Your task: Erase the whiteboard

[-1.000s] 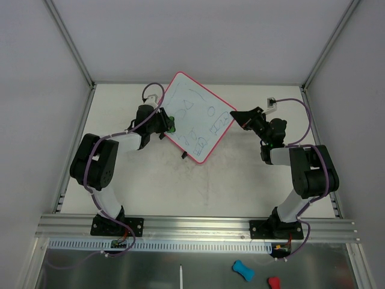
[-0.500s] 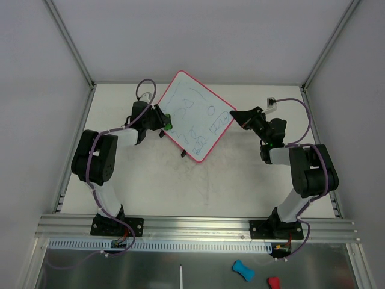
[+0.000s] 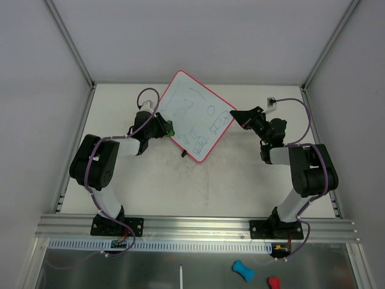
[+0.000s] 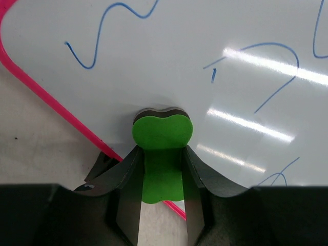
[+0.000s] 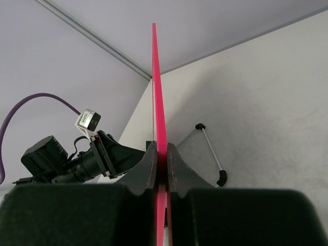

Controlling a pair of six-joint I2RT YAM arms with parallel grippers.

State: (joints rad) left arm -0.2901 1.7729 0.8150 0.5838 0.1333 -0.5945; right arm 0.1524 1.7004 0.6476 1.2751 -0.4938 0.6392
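The whiteboard (image 3: 192,114) is white with a pink-red frame and blue scribbles, held tilted above the table at the back. My right gripper (image 3: 236,115) is shut on its right corner; in the right wrist view the frame's edge (image 5: 158,102) runs up between the closed fingers. My left gripper (image 3: 168,127) is shut on a green eraser (image 4: 161,154) and presses its dark pad against the board's lower left part, near the frame (image 4: 51,102). Blue lines (image 4: 110,31) lie above and to the right of the eraser.
The board's wire stand with black feet (image 5: 221,178) hangs behind it. A small white box (image 3: 272,103) sits on the right arm. A blue and a red object (image 3: 243,270) lie on the metal shelf in front of the arm bases.
My left gripper with the eraser has slid back and forth along the board's left edge, ending a little lower. The scribbles near that edge look thinner. The right gripper and the board have stayed put.
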